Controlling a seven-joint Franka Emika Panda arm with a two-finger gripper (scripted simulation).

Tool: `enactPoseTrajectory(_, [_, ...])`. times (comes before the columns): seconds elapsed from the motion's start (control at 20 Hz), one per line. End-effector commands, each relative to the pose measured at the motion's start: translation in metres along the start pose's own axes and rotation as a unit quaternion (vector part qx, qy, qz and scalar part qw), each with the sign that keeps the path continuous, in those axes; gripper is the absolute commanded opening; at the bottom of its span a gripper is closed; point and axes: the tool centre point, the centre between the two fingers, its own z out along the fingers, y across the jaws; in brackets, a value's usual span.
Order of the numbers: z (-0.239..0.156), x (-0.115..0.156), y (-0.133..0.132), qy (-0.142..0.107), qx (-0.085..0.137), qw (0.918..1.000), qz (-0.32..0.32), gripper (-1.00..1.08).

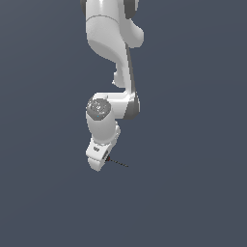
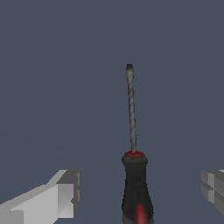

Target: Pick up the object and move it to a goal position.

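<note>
The screwdriver has a red-and-black handle and a thin dark shaft. In the wrist view its handle lies midway between my two fingers, which stand wide apart and do not touch it. My gripper is open around the handle. In the exterior view the white gripper is low over the grey floor and covers most of the handle. Only a red spot and the shaft stick out toward the exterior view's right.
A plain grey floor fills both views. The white arm rises above the gripper. No goal marker shows.
</note>
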Motion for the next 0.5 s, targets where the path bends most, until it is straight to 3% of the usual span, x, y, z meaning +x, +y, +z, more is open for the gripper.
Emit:
enactPoseTrajectory(0.0, [0.0036,-0.0023,0.0016,0.000,0.001,0.9999,-0.016,1.00])
enactPoseTrajectory(0.45, [0.0081,-0.0055,0.0032,0.000,0.002,0.9994,-0.034,1.00])
